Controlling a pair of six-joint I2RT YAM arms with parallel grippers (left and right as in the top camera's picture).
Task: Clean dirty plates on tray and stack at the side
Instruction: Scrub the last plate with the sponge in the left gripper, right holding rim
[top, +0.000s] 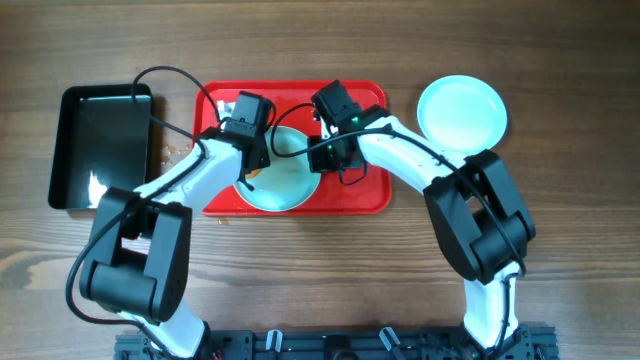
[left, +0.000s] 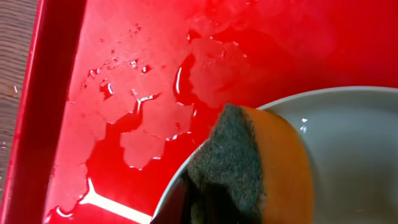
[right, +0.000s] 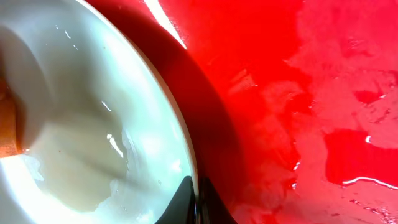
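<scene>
Closest in, the left gripper (top: 252, 160) is clamped on a sponge (left: 249, 168), orange foam with a coarse grey-green scouring face. One corner of the sponge sits over the rim of the plate (left: 348, 143), at about 9 o'clock of that plate. The right gripper (right: 196, 202) has its jaws pinched narrow, straddling the opposite rim near 3 o'clock.

To scrub well, I judge the right arm should hold that edge steady while the sponge sweeps in small overlapping circles from rim to centre. Pressure should be light (the surface is wet and slick, so a hard push could skate the plate out of the pinch).

The plate is round, shallow and glossy, pale mint-white, with a milky film of water pooled in its well. It lies at the front edge of the tray (left: 137, 81), smooth red plastic with a raised rim, beaded with puddles.

Further off, a second plate (top: 462, 110), apparently clean, rests on the wooden table (top: 320, 270) at 2 o'clock of the tray. A black pan (top: 100, 145) lies at 9 o'clock.
</scene>
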